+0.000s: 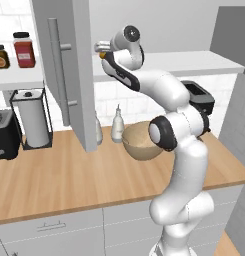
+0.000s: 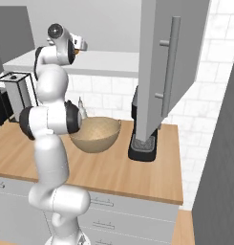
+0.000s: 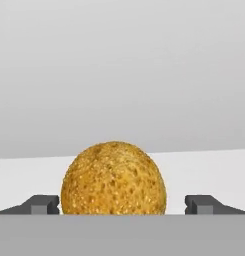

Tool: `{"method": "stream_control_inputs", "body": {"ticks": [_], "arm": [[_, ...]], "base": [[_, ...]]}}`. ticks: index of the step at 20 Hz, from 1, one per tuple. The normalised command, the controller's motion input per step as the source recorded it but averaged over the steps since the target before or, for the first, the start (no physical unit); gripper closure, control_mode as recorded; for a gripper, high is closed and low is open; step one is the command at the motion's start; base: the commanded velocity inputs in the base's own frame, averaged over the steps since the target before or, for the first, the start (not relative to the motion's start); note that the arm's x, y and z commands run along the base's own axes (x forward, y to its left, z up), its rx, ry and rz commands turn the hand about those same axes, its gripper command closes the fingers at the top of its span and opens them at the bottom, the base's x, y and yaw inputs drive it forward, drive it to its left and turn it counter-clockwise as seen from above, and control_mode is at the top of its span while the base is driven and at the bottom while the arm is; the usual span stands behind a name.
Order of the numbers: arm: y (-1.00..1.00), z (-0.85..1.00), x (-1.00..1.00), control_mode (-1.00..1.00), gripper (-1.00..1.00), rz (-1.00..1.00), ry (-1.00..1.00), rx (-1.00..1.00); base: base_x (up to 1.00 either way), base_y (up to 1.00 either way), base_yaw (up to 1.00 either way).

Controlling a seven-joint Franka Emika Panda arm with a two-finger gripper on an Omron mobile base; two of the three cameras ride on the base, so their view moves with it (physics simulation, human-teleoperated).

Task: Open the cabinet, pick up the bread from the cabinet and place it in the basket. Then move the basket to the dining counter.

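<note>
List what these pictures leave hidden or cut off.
- Bread, hand view: its underside is cut by the bottom band, so contact with the shelf is unclear.
- Gripper, hand view: just the fingertips show, wide apart.
- Basket, left base view: the arm covers its right side.
- Basket contents: too shallow an angle to tell.

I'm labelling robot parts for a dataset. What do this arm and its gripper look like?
The arm is made of glossy white rounded segments with dark grey or black joint rings and round end caps. No cables or markings show. The gripper has two small dark grey, blocky finger tips.
</note>
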Motion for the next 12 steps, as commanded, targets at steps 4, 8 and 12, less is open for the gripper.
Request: {"method": "stream_control_inputs", "body": {"ticks": [4, 8, 12], "arm": [[0.15, 0.0, 0.35, -1.0, -1.0, 0.0, 0.0, -0.01], [0.22, -0.06, 0.23, -1.0, 1.0, 0.0, 0.0, -0.01], [0.18, -0.18, 0.02, -1.0, 1.0, 0.0, 0.0, 0.0]], "base": [[0.0, 0.0, 0.0], [0.0, 0.0, 0.0], [0.0, 0.0, 0.0]]}}
